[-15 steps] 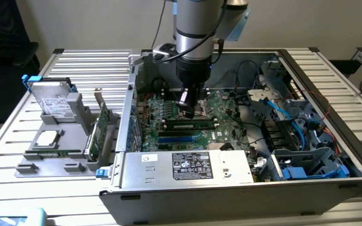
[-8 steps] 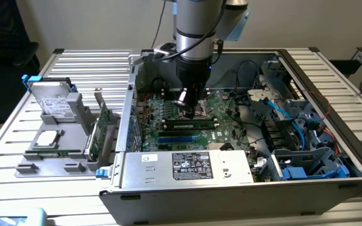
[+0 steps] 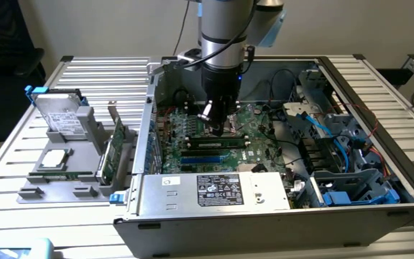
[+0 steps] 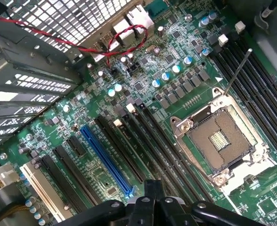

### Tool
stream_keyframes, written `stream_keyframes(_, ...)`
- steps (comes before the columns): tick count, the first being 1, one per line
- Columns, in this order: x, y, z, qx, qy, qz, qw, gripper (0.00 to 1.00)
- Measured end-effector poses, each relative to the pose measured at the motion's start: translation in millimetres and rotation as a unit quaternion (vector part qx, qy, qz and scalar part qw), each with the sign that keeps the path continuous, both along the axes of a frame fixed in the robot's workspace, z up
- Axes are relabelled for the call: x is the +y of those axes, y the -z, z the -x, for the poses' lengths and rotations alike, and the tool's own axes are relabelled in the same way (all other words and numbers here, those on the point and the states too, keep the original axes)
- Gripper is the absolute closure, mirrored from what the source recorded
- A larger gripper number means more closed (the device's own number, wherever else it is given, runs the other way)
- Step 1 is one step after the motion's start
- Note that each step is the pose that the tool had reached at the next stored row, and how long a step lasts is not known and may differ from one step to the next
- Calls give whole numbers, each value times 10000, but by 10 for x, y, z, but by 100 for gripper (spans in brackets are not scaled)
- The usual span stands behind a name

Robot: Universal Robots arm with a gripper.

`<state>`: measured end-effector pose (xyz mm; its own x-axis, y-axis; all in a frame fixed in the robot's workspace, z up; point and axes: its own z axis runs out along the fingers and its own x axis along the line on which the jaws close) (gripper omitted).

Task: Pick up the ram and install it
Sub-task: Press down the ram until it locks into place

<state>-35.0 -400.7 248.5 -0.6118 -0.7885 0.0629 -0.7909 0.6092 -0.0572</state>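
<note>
Exterior view: one open computer case [image 3: 379, 210] is seen lying on the slatted tabletop [image 3: 99, 75], with one robot arm [image 3: 225, 32] reaching down into it. The gripper [image 3: 218, 125] is held low over the motherboard [image 3: 192, 132] inside the case, towards the case's rear wall. One ram [image 3: 218, 144] is seen inside the case, laid lengthwise along the black memory slots directly beneath the gripper. Whether it is touched cannot be told, but the jaws are clenched. One blue slot [image 3: 203, 159] is seen just beside the ram, on the side towards the case's front. One labelled power supply [image 3: 221, 190] is mounted at the front edge of the case. Outside the case, at the exterior view's left, one grey tray [image 3: 30, 191] carries one hard drive [image 3: 62, 116] and one upright expansion card [image 3: 117, 143].

In the wrist view, one empty processor socket [image 4: 221, 141], one long blue slot [image 4: 108, 162] and one white slot [image 4: 42, 186] are counted on the motherboard.
</note>
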Motion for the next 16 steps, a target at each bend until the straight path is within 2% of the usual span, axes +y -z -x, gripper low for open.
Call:
stream_keyframes(8,0,0,0,-72,407,15,9991,89)
stream_keyframes(16,0,0,0,-144,809,30,9966,89)
